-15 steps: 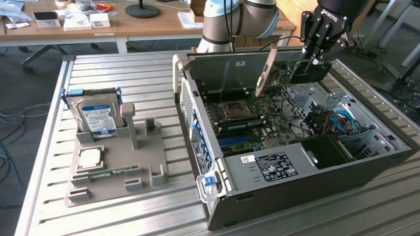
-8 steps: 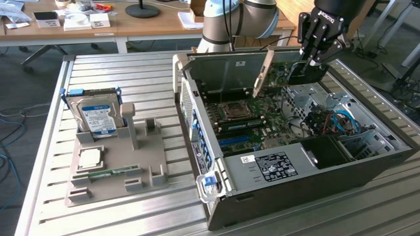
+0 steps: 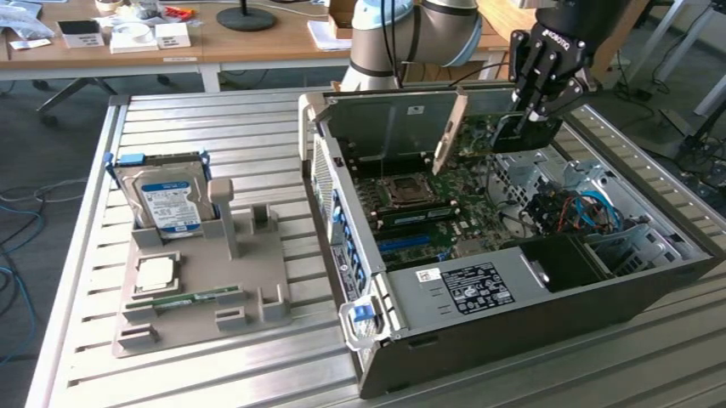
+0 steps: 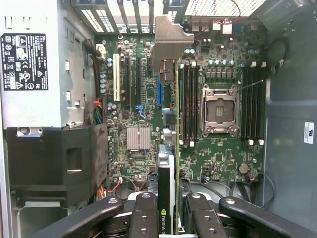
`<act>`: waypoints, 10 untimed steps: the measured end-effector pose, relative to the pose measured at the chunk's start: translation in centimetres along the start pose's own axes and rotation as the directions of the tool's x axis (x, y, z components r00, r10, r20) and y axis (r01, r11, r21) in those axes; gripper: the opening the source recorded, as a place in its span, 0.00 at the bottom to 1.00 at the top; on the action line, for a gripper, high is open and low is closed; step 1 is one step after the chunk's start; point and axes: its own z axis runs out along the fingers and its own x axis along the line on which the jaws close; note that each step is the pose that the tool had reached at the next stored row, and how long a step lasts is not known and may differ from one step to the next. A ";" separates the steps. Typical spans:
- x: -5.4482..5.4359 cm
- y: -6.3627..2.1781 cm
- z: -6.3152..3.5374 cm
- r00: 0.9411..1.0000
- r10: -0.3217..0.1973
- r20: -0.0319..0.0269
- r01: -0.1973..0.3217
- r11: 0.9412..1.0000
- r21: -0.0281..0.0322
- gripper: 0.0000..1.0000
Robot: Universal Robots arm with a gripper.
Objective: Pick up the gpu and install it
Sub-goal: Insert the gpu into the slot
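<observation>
Claw tilted down, gripping gpu (no slot contact).

The exterior view looks down from high up, well back from the computer case. The wrist view sits just above the gripper, close, facing straight into the case. Both see its green board and the gpu.

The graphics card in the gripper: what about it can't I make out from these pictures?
- Its fan side: edge-on in the wrist view, too small in the exterior view.
</observation>
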 end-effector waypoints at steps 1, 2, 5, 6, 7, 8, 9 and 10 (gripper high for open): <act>0.0 0.00 0.13 1.000 0.000 0.000 0.000 1.000 0.000 0.27; 0.0 0.01 0.26 1.000 0.000 0.000 0.000 1.000 0.000 0.27; 0.0 0.03 0.61 1.000 0.000 0.000 0.000 1.000 0.000 0.27; 0.0 0.03 0.66 1.000 0.000 0.000 0.000 1.000 0.000 0.27; 0.0 0.03 0.66 1.000 0.000 0.000 0.000 1.000 0.000 0.27; 0.0 0.03 0.66 1.000 0.000 0.000 0.000 1.000 0.000 0.27; 0.0 0.03 0.66 1.000 0.000 0.000 0.000 1.000 0.000 0.27; 0.0 0.03 0.67 1.000 0.000 0.000 0.000 1.000 0.000 0.27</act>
